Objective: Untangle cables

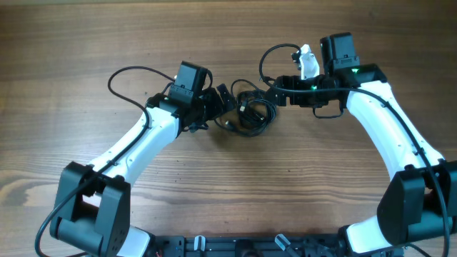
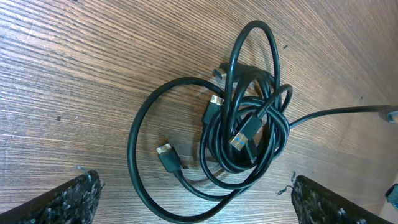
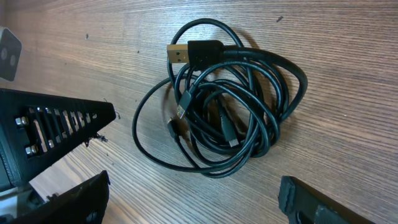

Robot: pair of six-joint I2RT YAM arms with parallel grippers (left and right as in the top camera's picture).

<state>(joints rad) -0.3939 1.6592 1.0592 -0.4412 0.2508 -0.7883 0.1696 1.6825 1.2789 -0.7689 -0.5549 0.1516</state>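
Observation:
The cables [image 1: 250,112] lie in one knotted black bundle on the wooden table between my two arms. In the left wrist view the bundle [image 2: 245,132] shows several overlapping loops with small plug ends sticking out. One strand [image 2: 336,113] trails off to the right. My left gripper [image 1: 226,106] is open just left of the bundle, and its fingers [image 2: 81,196] straddle the lowest loop without touching it. My right gripper [image 1: 273,93] is open at the bundle's right side. In the right wrist view the cables [image 3: 230,106] lie just ahead of its spread jaws [image 3: 194,186].
The left gripper's black finger [image 3: 56,124] reaches into the right wrist view from the left. The arms' own thicker black wires loop at the far left [image 1: 118,75] and above the bundle [image 1: 265,58]. Bare wooden table [image 1: 228,185] surrounds everything.

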